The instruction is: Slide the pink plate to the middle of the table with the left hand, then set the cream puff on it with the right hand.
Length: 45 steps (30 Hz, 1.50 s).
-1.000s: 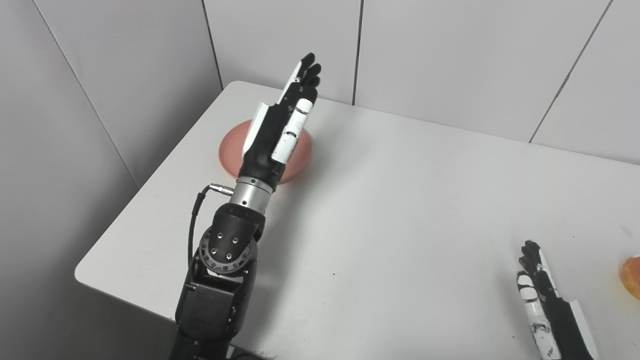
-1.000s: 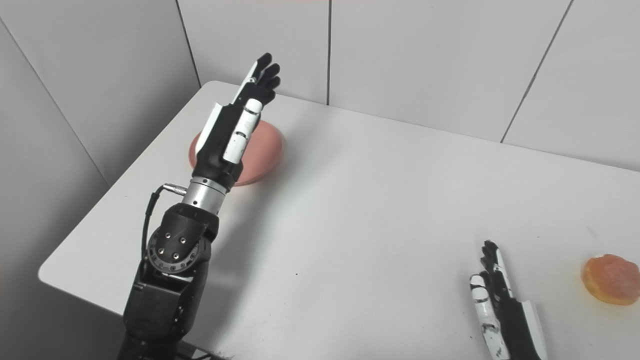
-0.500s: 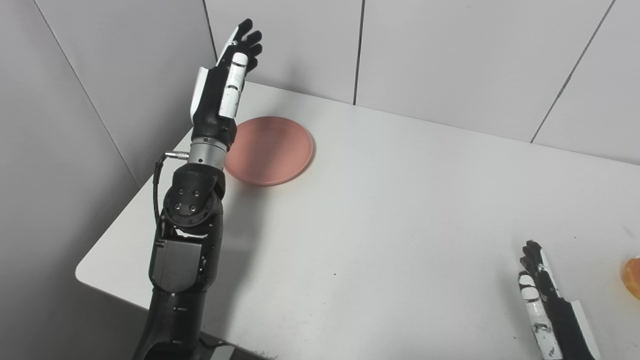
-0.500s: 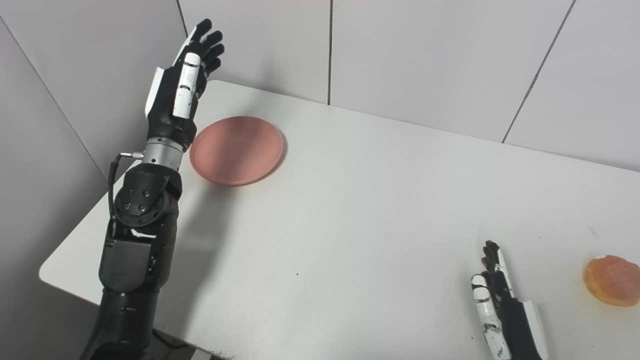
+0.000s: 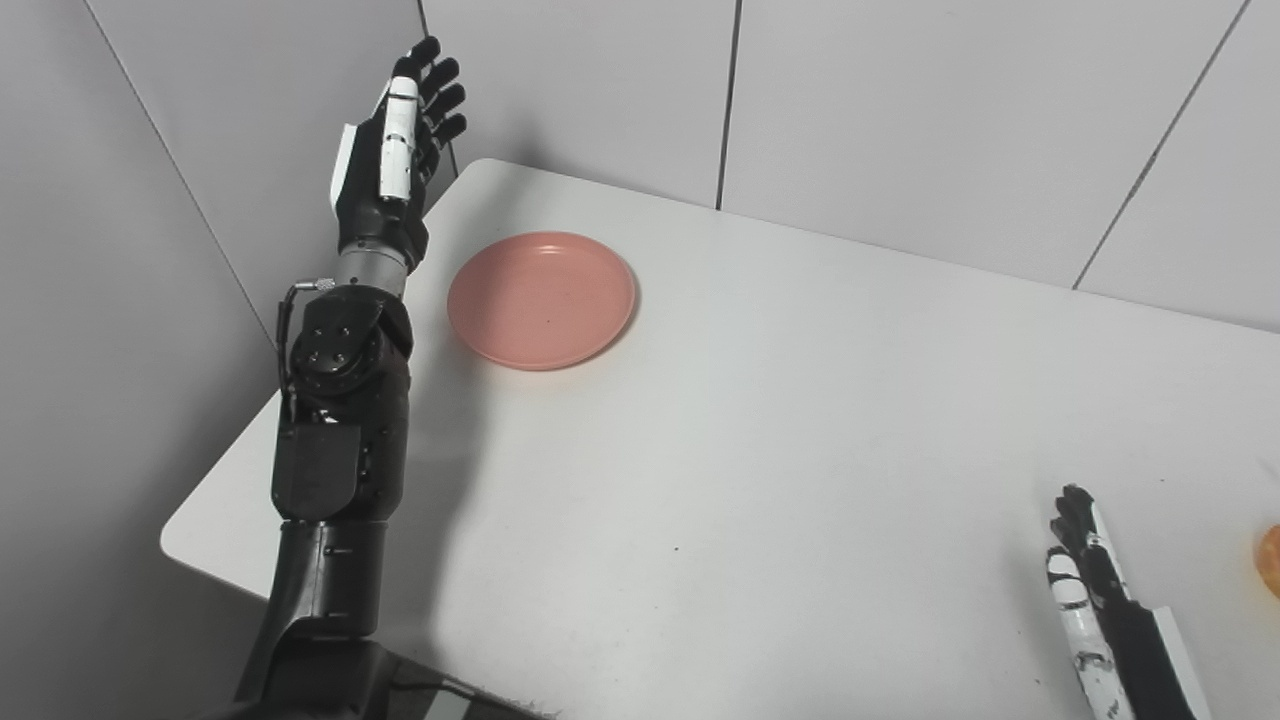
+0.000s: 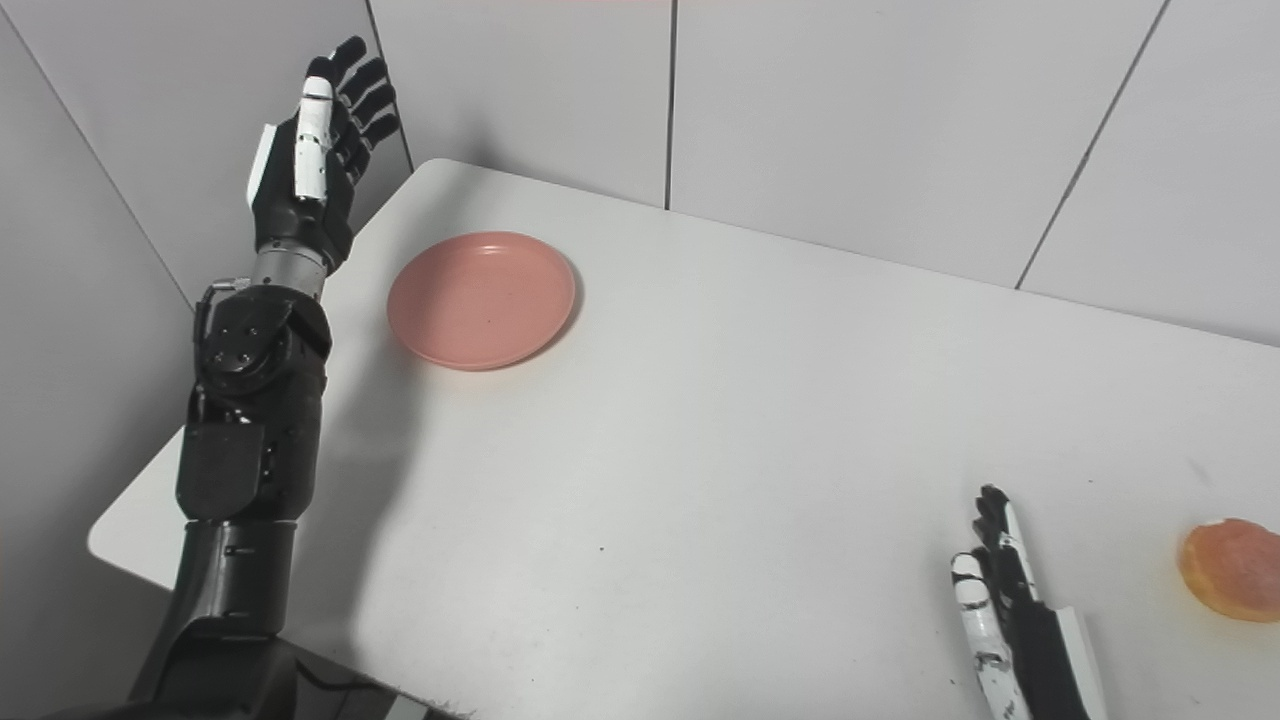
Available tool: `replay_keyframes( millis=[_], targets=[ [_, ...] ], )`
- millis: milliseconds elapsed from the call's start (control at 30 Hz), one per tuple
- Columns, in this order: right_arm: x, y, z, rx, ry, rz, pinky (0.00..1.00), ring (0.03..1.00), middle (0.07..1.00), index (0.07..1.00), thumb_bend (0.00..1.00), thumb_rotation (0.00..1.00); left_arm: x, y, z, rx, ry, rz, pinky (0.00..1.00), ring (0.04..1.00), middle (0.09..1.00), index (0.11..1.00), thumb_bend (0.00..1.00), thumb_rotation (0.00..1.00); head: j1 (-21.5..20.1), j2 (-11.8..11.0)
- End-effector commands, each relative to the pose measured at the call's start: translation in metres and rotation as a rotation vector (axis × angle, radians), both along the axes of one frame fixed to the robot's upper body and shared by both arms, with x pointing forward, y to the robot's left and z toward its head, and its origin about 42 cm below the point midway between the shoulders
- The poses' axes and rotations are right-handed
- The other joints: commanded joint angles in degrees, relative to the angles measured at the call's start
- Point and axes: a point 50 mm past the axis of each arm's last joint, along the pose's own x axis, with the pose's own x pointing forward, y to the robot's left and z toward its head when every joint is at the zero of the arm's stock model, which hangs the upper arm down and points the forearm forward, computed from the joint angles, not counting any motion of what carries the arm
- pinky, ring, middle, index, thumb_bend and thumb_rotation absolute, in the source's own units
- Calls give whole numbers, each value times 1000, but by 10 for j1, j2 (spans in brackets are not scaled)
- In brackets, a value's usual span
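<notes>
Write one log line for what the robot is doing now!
left hand: open, raised left of pink plate | right hand: open, waiting | cream puff: untouched

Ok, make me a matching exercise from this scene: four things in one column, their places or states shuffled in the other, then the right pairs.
Things:
1. left hand
2. right hand
3. pink plate
4. cream puff

Places or states:
A. empty, near the table's far left corner
B. low at the near edge, fingers straight
C. alone at the table's right side
D. raised, open, left of the table edge

Pairs: 1-D, 2-B, 3-A, 4-C
</notes>
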Motion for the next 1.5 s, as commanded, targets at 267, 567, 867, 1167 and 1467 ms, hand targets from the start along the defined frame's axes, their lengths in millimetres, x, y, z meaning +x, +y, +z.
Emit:
replay_keyframes(
  millis=[267, 567, 867, 1167, 1467],
  targets=[
    [-1, -4, 10, 5, -26, -8, 1000, 1000, 1000, 1000, 0, 1000, 12, 25, 15, -90, -34, 5, 852, 877, 873, 852, 403, 1000, 2, 6],
    [-2, -5, 11, -3, -35, -9, 1000, 1000, 1000, 1000, 0, 1000, 18, 40, -2, -133, 4, 26, 844, 875, 882, 867, 395, 1000, 3, 10],
    [-3, -5, 13, 7, -35, -4, 1000, 1000, 1000, 1000, 0, 1000, 23, 50, -14, -167, 48, 44, 858, 882, 876, 859, 403, 1000, 5, 14],
    [-3, -5, 14, 14, -22, -9, 1000, 1000, 1000, 1000, 0, 1000, 30, 62, -34, -189, 91, 57, 905, 895, 886, 871, 392, 1000, 4, 16],
    [-4, -4, 15, 10, -23, -14, 1000, 1000, 1000, 1000, 0, 1000, 29, 70, -65, -243, 138, 56, 904, 893, 892, 878, 372, 1000, 5, 19]
  ],
)
